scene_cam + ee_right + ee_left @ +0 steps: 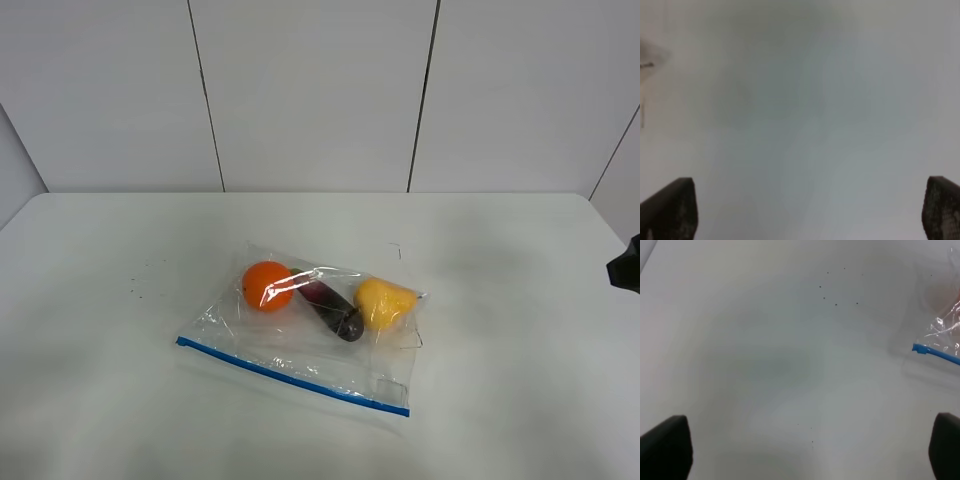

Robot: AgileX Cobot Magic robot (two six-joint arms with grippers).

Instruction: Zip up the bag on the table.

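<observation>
Bag [305, 335] lies mid-tabletop [100, 260], zip strip [290, 376] along the near edge; left jaws nearer, both wide and empty.

We see a clear bag [300, 335] with a blue zip strip [292, 376], orange, purple and yellow fruit inside, on a white tabletop [520, 300].

Left pincer [810, 447] and right pincer [810, 210], both wide apart

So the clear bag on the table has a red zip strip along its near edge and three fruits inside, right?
Not quite: the zip strip on the bag is blue, not red, as the exterior high view shows. The bag does lie on the table with three fruits inside.
</observation>
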